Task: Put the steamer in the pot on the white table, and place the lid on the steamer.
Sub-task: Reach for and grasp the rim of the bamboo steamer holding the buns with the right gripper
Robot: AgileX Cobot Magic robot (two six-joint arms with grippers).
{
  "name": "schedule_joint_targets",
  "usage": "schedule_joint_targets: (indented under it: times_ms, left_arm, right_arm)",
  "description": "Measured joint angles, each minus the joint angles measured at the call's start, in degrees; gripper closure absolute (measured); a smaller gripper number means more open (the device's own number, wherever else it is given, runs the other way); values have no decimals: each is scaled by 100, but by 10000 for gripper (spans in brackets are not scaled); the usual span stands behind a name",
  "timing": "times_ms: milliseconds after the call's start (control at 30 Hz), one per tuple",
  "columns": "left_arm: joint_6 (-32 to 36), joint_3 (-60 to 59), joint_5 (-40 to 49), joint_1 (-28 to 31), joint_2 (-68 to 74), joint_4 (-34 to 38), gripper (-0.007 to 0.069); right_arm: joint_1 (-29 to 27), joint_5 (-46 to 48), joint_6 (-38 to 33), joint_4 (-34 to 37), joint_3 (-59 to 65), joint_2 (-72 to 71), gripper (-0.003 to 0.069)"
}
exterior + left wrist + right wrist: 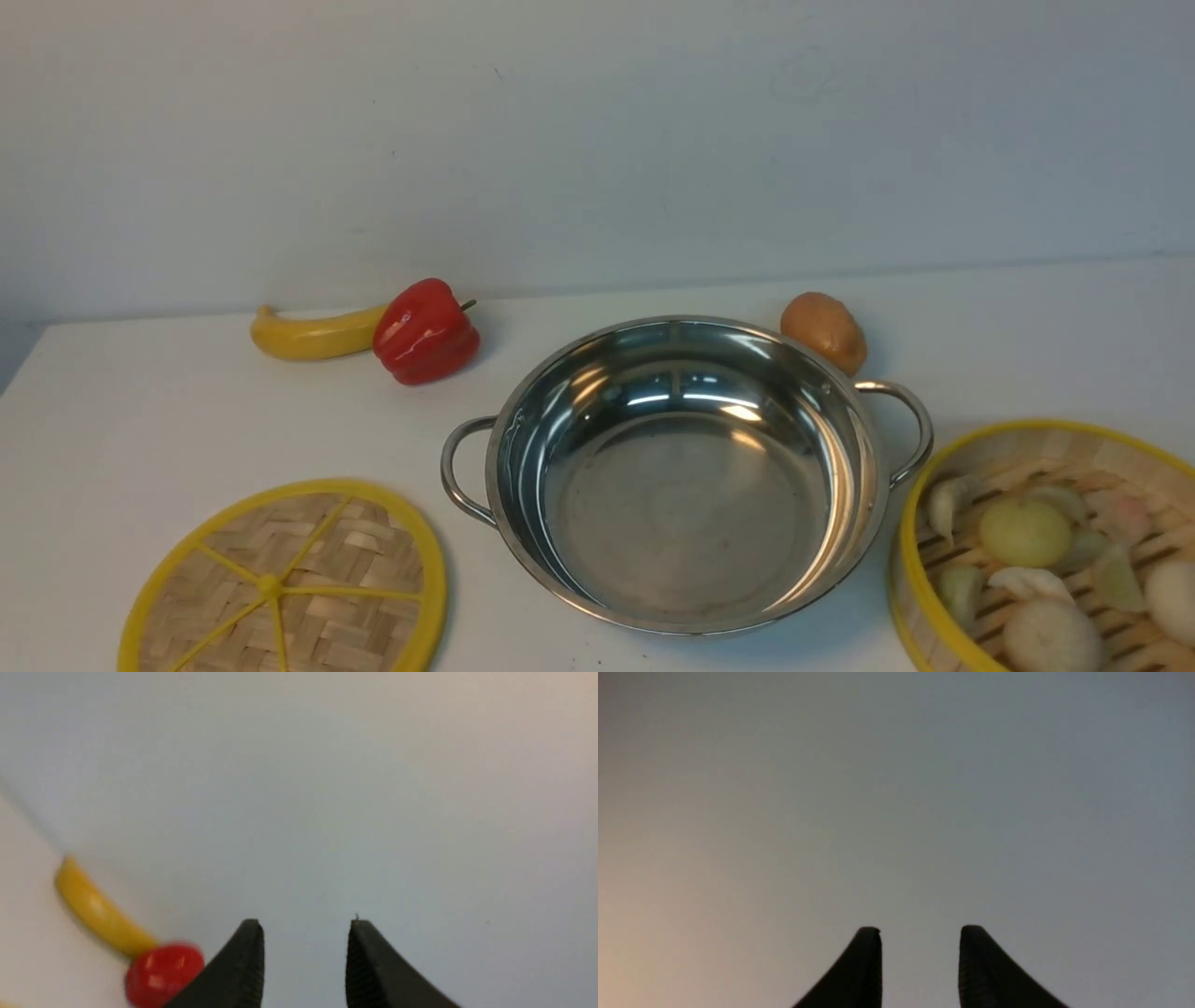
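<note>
The shiny steel pot (686, 471) stands empty in the middle of the white table (140, 411), its two loop handles out to the sides. To its right, at the front right corner, sits the steamer (1046, 546), a bamboo basket with a yellow rim holding pale buns and dumplings. The lid (285, 583), a woven disc with yellow spokes, lies flat at the front left. Neither arm shows in the front view. My left gripper (306, 926) is open with nothing between its fingers, facing the wall. My right gripper (920, 931) is open and empty too, seen against a blank grey surface.
A yellow banana (313, 334) and a red bell pepper (425, 331) lie at the back left near the wall; both also show blurred in the left wrist view, banana (96, 910) and pepper (161, 973). A brown potato (823, 331) rests behind the pot's right handle.
</note>
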State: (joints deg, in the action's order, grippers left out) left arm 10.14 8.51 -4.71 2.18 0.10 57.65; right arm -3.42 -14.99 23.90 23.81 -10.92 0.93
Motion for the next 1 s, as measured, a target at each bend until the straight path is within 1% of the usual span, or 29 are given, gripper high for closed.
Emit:
schedule_joint_targets:
  times_ms: [33, 67, 100, 167, 200, 233, 267, 333, 367, 400, 433, 533, 600, 633, 667, 733, 767, 833, 867, 900, 967, 1000]
  left_arm:
    - [440, 290, 79, 0, 81, -174, 384]
    - [625, 417, 140, 0, 180, -279, 384]
    - [972, 662, 299, 0, 385, -413, 384]
    - [1355, 964, 574, 0, 744, -535, 384]
    - [1553, 1125, 807, 0, 1013, -587, 384]
    - [1636, 1262, 972, 0, 1308, -617, 384]
    - [1727, 1424, 1287, 0, 1778, -637, 384]
    - [1780, 1575, 1755, 0, 2372, -682, 384]
    - [1780, 1575, 1755, 0, 2452, -683, 384]
    - [1792, 1645, 2020, 0, 2857, -727, 384]
    - [1808, 1760, 2445, 0, 3596, -867, 384]
    - [1792, 2006, 3021, 0, 4600, -1261, 384]
    - [1630, 2332, 3414, 0, 5334, -1735, 384]
    - [1607, 2368, 3453, 0, 5396, -1789, 384]
    - [1334, 2674, 3826, 0, 5851, -2249, 384]
    - [934, 3085, 4194, 0, 6306, -2962, 384]
    - [778, 3207, 4324, 0, 6437, -3123, 384]
    - [274, 3567, 4714, 0, 6803, -4019, 384]
    - [-151, 3812, 5020, 0, 6994, -4713, 384]
    - [-410, 3931, 5182, 0, 7060, -5023, 384]
    - [-939, 4114, 5448, 0, 7207, -5922, 384]
    - [-1137, 4162, 5516, 0, 7236, -6182, 384]
  right_arm:
    - [0, 551, -144, -536, -433, 182, 410]
    - [0, 1086, -228, -931, -807, 372, 410]
    - [0, 1709, -283, -1301, -1183, 609, 410]
    - [0, 2825, -320, -1752, -1763, 1069, 410]
    - [0, 3563, -332, -2018, -2102, 1398, 410]
    - [0, 4295, -345, -2250, -2412, 1749, 410]
    - [0, 5251, -363, -2549, -2794, 2263, 410]
    - [0, 6219, -405, -2752, -3151, 2861, 410]
    - [0, 6219, -414, -2779, -3190, 2939, 410]
    - [0, 6728, -479, -2900, -3355, 3320, 410]
    - [0, 7456, -618, -3078, -3551, 3916, 410]
    - [0, 8148, -958, -3224, -3738, 4861, 410]
    - [0, 8336, -1181, -3241, -3760, 5497, 410]
    - [0, 8347, -1193, -3241, -3760, 5547, 410]
    - [0, 8337, -1244, -3190, -3760, 5925, 410]
    - [0, 8230, -1291, -3142, -3760, 6303, 410]
    - [0, 8203, -1297, -3137, -3760, 6393, 410]
    - [0, 8099, -1311, -3131, -3760, 6624, 410]
    - [0, 8052, -1313, -3131, -3760, 6765, 410]
    - [0, 8030, -1313, -3131, -3760, 6835, 410]
    - [0, 7937, -1318, -3131, -3760, 6961, 410]
    - [0, 7913, -1318, -3131, -3760, 6991, 410]
